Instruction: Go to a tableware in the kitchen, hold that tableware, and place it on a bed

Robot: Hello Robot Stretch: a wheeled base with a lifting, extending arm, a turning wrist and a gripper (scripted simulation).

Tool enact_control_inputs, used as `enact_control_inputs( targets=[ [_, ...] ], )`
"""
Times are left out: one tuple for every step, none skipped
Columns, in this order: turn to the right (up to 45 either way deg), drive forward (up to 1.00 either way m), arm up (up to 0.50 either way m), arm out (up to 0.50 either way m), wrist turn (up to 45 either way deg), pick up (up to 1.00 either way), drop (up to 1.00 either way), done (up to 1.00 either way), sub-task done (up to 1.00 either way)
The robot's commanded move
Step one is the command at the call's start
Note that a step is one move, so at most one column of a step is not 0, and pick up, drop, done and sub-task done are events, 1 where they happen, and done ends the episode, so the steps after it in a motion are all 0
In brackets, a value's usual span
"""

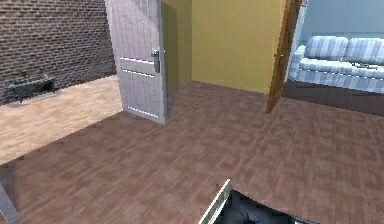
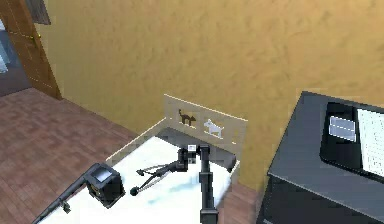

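A small bed (image 2: 160, 160) with a white top and a pale headboard (image 2: 205, 122) showing two animal pictures stands against the yellow wall in the arm side view. The dark arm (image 2: 206, 190) rises from the bottom edge over this bed. My gripper (image 2: 150, 178) reaches left from the arm's end, its thin fingers (image 2: 158, 172) above the white surface. A dark boxy thing (image 2: 105, 184) sits on the bed just left of the fingers. I cannot tell whether the gripper holds anything.
A dark desk (image 2: 300, 160) with a keyboard-like device (image 2: 355, 135) stands right of the bed. Ahead, a white door (image 1: 140, 60) stands ajar. A wooden door (image 1: 282, 55) opens onto a room with a striped sofa (image 1: 340, 60). A brick wall with a low grey object before it is at the left.
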Motion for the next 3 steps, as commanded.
enact_control_inputs(
  targets=[
    [0.0,0.00,0.10,0.00,0.0,0.00,0.00,0.00,0.00],
    [0.0,0.00,0.00,-0.08,0.0,0.00,0.00,0.00,0.00],
    [0.0,0.00,0.00,0.00,0.0,0.00,0.00,1.00,0.00]
  ],
)
